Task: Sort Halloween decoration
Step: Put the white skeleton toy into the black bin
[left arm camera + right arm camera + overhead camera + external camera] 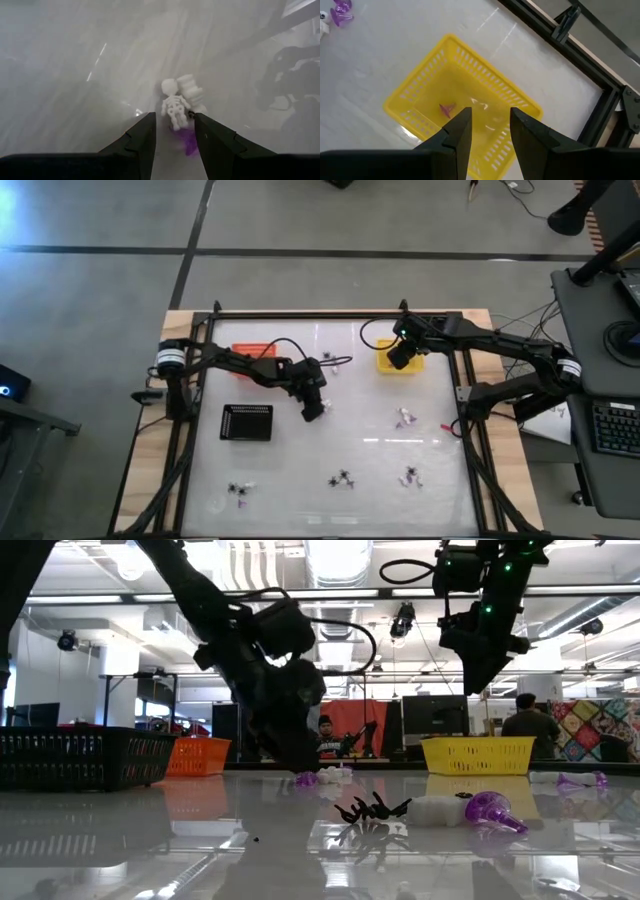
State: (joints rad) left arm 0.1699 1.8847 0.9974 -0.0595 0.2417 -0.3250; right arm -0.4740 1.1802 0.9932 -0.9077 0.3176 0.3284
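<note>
High view shows the left gripper [314, 412] open at centre, right gripper [398, 358] open above the yellow tray [412, 366].

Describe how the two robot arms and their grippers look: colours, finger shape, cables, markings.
Both arms are dark, nearly black, and jointed. The left arm has a white band near its base and a black cable looping above it. The right arm has a similar white band and a small green light near its wrist. The left gripper and right gripper each have two flat, dark, tapering fingers.
</note>
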